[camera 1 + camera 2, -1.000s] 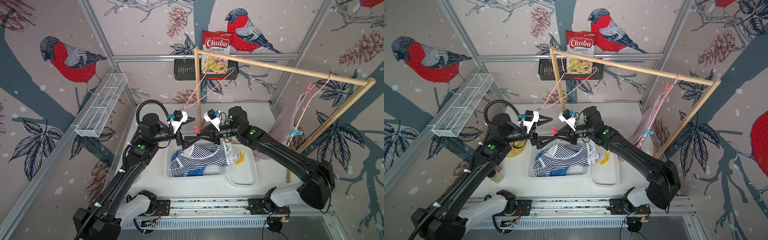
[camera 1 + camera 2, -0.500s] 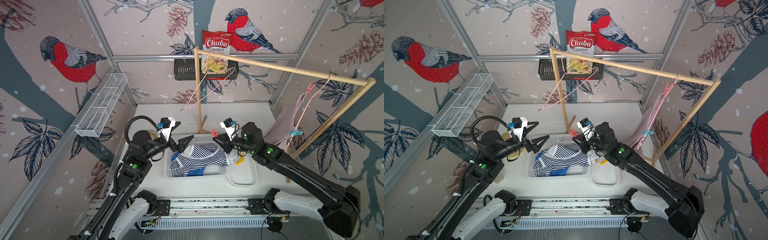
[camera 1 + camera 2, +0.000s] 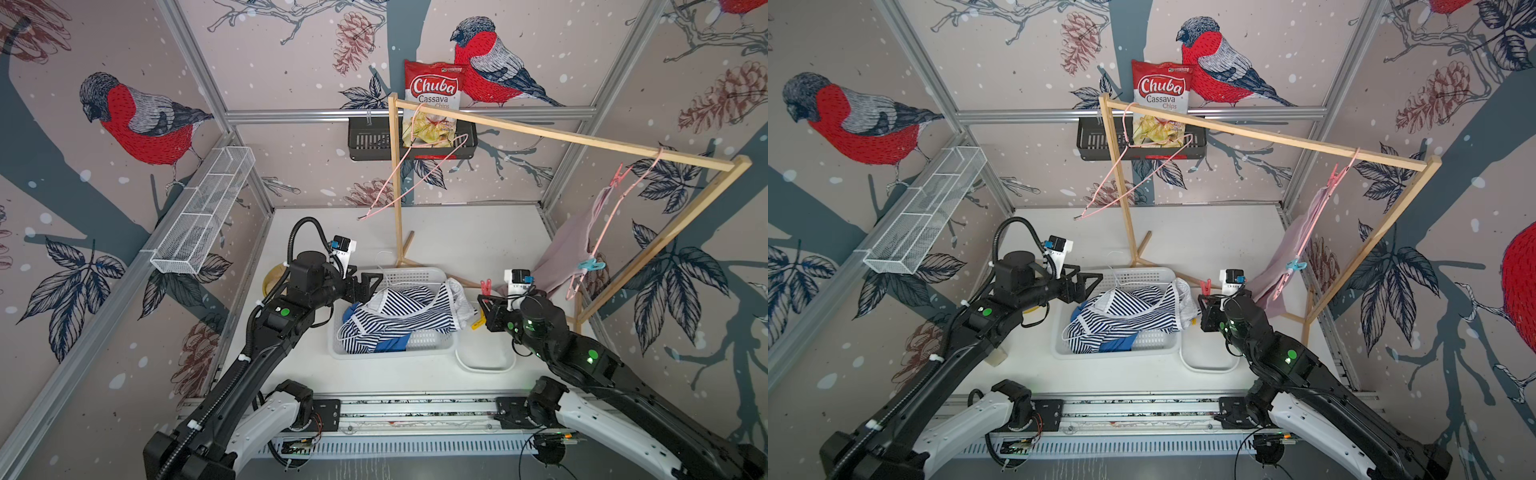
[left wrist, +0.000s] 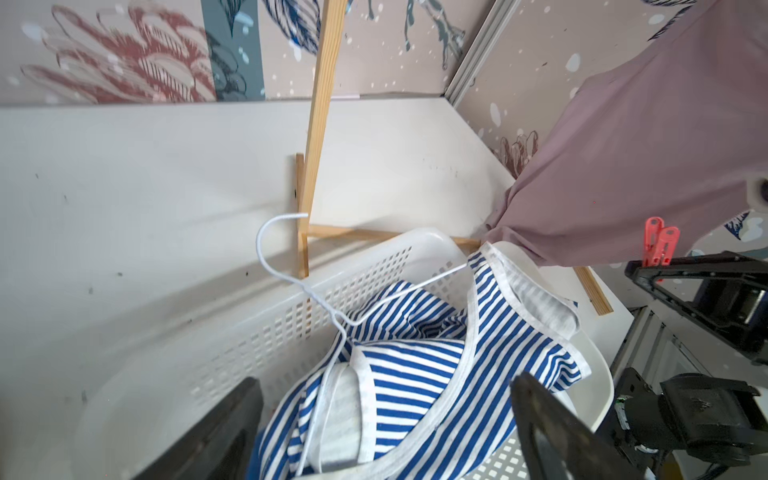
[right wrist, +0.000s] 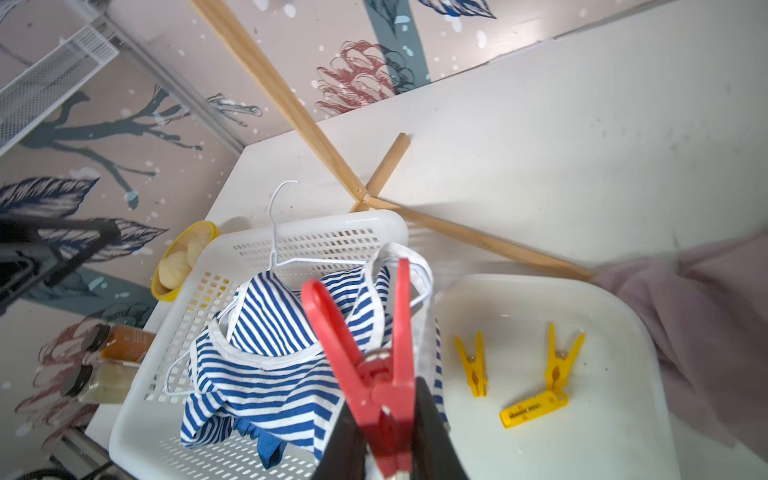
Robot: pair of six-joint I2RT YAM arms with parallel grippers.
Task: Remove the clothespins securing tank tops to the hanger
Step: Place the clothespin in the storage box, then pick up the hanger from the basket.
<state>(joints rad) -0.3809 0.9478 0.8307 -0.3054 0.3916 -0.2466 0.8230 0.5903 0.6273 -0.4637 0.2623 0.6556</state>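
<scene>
Right wrist view: right end effector [image 5: 384, 409] pinches red clothespin [image 5: 370, 357]. In a top view, tray [image 3: 484, 368] lies at its 6 o'clock, near; left end effector [image 3: 372, 282] spread, farther.

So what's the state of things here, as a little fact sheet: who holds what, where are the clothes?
Left gripper: open, empty, by the basket
Right gripper: shut on red clothespin
Basket: striped top, blue top, white hanger
Tray: two yellow clothespins
Rack: mauve top hanging, clipped by teal clothespin and pink clothespin
</scene>
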